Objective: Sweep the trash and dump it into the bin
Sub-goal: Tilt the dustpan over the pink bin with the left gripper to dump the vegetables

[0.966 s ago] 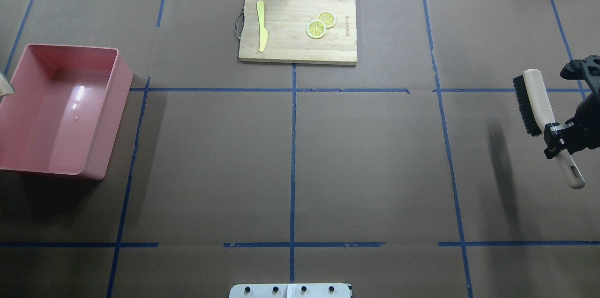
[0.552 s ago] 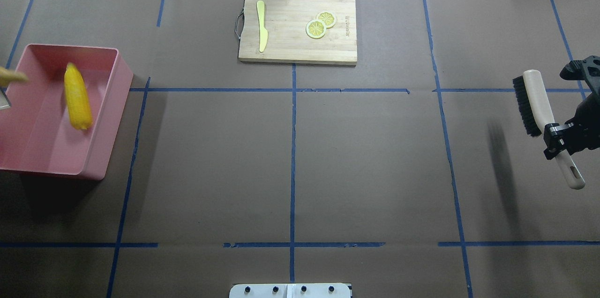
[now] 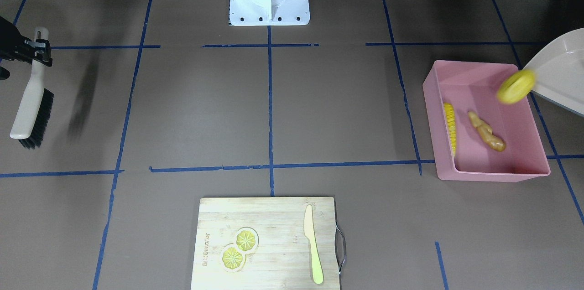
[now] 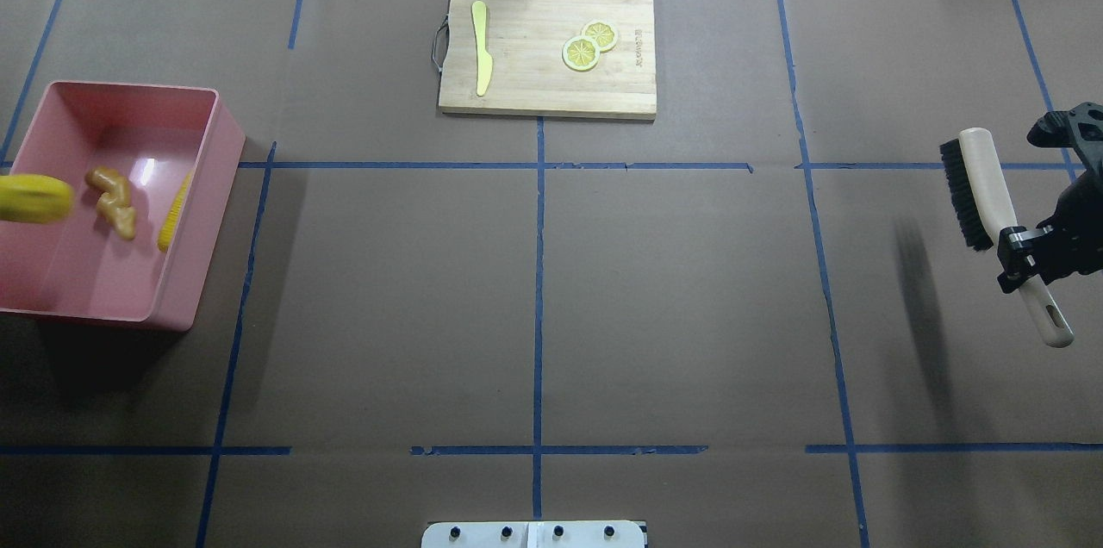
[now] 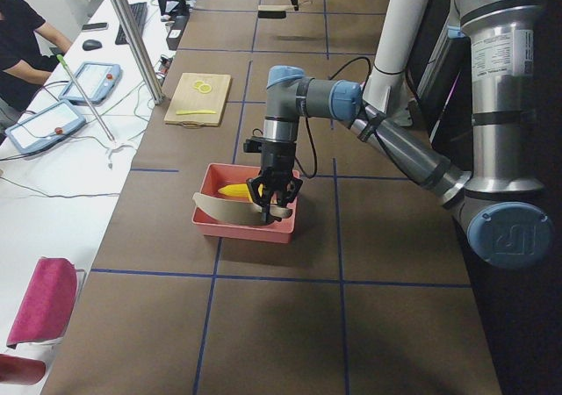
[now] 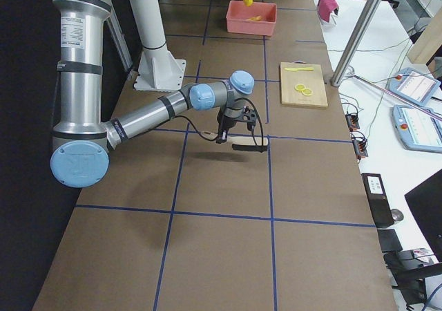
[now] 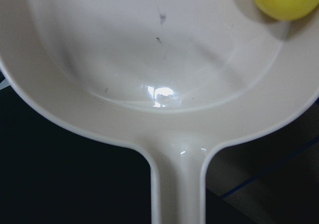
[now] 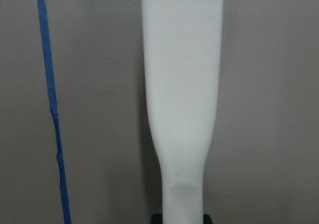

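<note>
Trash, 3 pieces in all, is at the bin (image 3: 492,174) in the front-facing view. The corn cob (image 3: 450,128) lies along the bin's inner wall on the side toward the middle of the bench (image 3: 337,112). The ginger root (image 3: 487,132) lies near the centre of the bin's floor. The yellow lump (image 3: 516,86), blurred, is at the lip of the tilted dustpan (image 3: 563,71), above the bin's outer side. At the end of the bench opposite the bin, the right gripper (image 3: 39,48) is clamped on the handle of a brush (image 3: 31,107). A cutting board (image 3: 219,221) with a knife (image 3: 313,244) and 2 lemon slices (image 3: 246,238) lies well apart from the bin, toward the operators' edge.

From overhead, the cob and the root are inside the bin and the lump is over its outer part. The brush hangs above the bench with its bristles turned toward the bin.

In the left side view the left gripper (image 5: 270,197) is over the bin at the dustpan's handle; its fingers are closed on it.

In the right side view the lump is in the air between the dustpan and the bin.

The left wrist view shows the lump at the far rim of the dustpan's bowl.

The right wrist view shows the brush's pale handle over the bench, beside a blue tape line (image 8: 52,109).
</note>
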You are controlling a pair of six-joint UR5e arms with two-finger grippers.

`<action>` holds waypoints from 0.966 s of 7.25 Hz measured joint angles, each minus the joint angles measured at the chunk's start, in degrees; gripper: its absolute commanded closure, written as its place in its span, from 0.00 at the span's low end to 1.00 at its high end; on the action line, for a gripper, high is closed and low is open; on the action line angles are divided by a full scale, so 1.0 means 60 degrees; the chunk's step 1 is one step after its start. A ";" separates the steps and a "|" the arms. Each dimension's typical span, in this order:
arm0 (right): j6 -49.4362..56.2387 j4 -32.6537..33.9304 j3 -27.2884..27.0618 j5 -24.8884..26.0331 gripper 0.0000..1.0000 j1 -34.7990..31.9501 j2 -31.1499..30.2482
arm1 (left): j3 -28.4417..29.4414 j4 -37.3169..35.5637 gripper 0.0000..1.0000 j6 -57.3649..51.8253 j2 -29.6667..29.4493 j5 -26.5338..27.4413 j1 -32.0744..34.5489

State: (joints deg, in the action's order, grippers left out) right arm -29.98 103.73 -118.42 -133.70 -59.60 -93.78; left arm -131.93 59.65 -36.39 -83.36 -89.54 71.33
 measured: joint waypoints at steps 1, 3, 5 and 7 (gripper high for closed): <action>0.0008 -0.0002 0.0033 -0.0041 0.98 0.0001 -0.0004 | 0.0000 -0.0025 0.93 -0.0013 -0.0033 0.0018 -0.0004; 0.0018 -0.0541 0.0318 -0.0157 0.98 -0.0007 -0.0271 | 0.0001 -0.0047 0.93 -0.0027 -0.0260 0.0007 -0.0013; -0.0144 -0.2422 0.0901 -0.0395 0.98 -0.0010 -0.1091 | 0.0009 -0.0057 0.94 -0.0039 -0.0598 -0.0062 -0.0020; -0.0357 -0.2994 0.1163 -0.0496 0.98 -0.0009 -0.1379 | -0.0051 -0.0051 0.94 -0.0043 -0.1029 -0.0748 -0.0016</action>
State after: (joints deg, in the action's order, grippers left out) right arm -32.12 85.76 -111.45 -136.67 -59.65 -102.05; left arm -132.24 59.34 -36.65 -89.53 -94.03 71.24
